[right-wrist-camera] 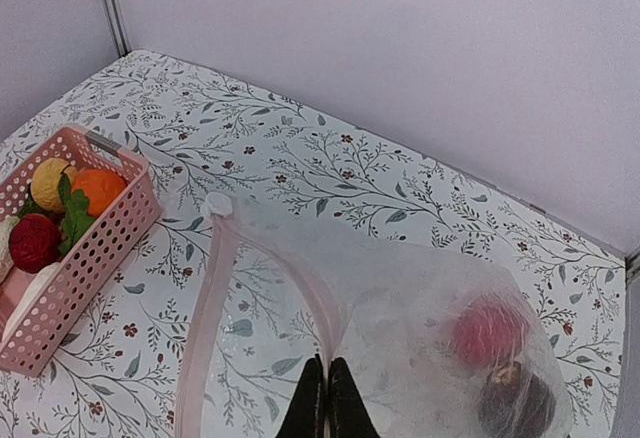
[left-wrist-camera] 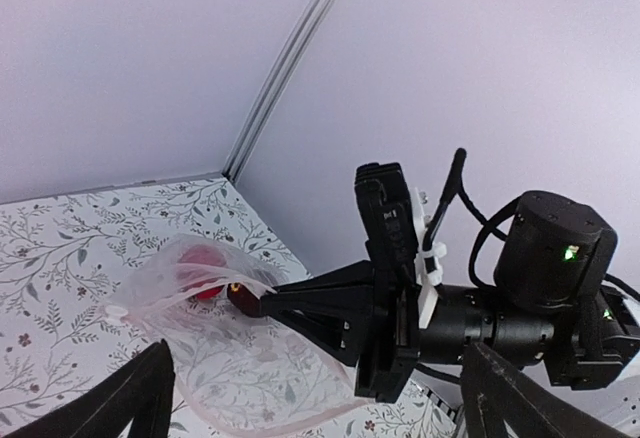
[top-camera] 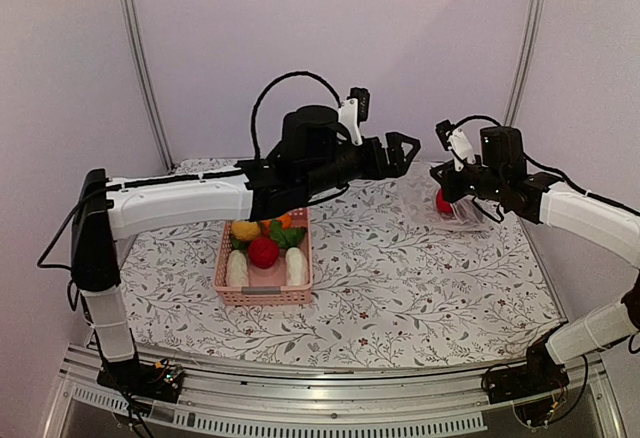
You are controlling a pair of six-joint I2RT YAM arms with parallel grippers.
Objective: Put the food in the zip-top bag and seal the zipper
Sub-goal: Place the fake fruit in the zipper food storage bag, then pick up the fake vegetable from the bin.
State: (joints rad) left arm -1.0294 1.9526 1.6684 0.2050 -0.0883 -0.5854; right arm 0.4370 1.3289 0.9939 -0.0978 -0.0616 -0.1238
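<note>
The clear zip-top bag [right-wrist-camera: 430,288] lies at the table's back right with its mouth gaping toward the basket. Inside it are a red piece of food [right-wrist-camera: 487,328] and a dark maroon piece [right-wrist-camera: 515,403]. The pinkish zipper [right-wrist-camera: 212,298] loops round the mouth, with a white slider tab [right-wrist-camera: 218,204] at its far end. My right gripper [right-wrist-camera: 327,398] is shut on the upper zipper edge and holds it up off the table. My left gripper [top-camera: 402,148] hangs open and empty above the table, just left of the bag [top-camera: 445,208]. In the left wrist view its fingers [left-wrist-camera: 130,398] stand wide apart.
A pink slatted basket [top-camera: 262,293] stands on the table's left half, holding a red ball [top-camera: 264,252], yellow [top-camera: 245,230] and orange [top-camera: 284,222] pieces, and two white oblongs [top-camera: 237,268]. Walls close off the back and right side, with a metal post [left-wrist-camera: 290,63] in the corner.
</note>
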